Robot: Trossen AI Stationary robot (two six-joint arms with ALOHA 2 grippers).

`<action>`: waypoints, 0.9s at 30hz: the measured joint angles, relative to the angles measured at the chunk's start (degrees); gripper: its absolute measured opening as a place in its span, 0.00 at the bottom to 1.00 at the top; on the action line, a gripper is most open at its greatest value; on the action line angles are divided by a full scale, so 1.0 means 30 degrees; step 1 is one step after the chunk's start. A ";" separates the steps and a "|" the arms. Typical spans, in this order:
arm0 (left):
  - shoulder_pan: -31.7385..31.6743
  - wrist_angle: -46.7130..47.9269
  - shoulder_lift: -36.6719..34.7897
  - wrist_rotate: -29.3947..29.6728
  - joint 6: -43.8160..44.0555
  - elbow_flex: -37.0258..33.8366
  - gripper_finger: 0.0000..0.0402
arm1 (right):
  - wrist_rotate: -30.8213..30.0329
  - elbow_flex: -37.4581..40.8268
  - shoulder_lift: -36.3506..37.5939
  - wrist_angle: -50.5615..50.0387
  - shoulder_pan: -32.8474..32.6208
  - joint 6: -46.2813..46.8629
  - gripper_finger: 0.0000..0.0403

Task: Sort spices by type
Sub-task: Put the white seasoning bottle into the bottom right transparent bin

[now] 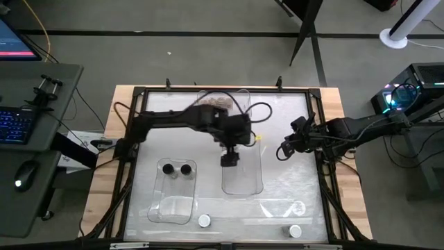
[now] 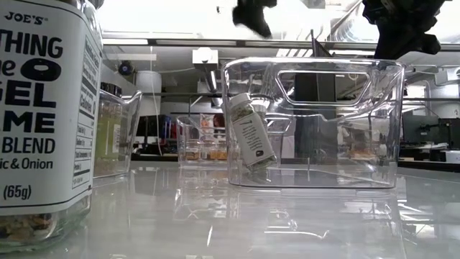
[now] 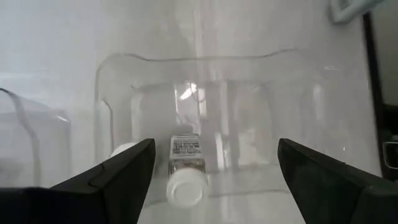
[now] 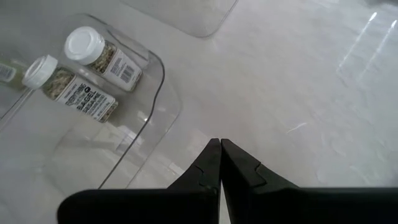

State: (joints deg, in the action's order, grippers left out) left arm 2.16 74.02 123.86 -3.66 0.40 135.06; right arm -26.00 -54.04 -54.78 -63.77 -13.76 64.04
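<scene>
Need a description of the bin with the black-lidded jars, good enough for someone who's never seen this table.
Seen from above, the long clear bin sits mid-table under the open left gripper; the right gripper waits beyond it. The wanted bin is the similarly long clear one on the left arm's side of it. It alone holds two black-lidded jars, side by side.

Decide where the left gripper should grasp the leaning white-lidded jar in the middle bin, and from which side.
Probably the white lid end, from above. The jar leans inside the clear bin with its lid uppermost, and the bin's walls close off every sideways approach. The open left gripper is over it; its fingers should straddle the round lid or the neck just below.
</scene>
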 joint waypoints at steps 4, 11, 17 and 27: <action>0.0474 0.1152 -0.1210 0.1497 0.0324 -0.0422 0.81 | -0.0346 0.0000 -0.0004 -0.0071 0.0007 0.0055 0.00; 0.1466 -0.0491 -0.4042 0.2665 0.1790 -0.6446 0.81 | -0.0347 0.0000 -0.0007 -0.0075 0.0007 -0.0044 0.00; 0.2286 -0.8955 -0.8470 0.2833 0.3547 -1.5935 0.81 | -0.0321 0.0000 -0.0007 -0.0086 0.0007 -0.0505 0.00; 0.0794 -1.2387 -0.9659 0.4089 0.2537 -1.8048 0.51 | -0.0678 0.0000 -0.0007 -0.0089 0.0004 -0.0509 0.00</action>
State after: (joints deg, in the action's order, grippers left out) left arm 4.54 36.86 94.88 8.61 8.01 80.92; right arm -28.03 -54.04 -54.81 -64.04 -13.75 62.51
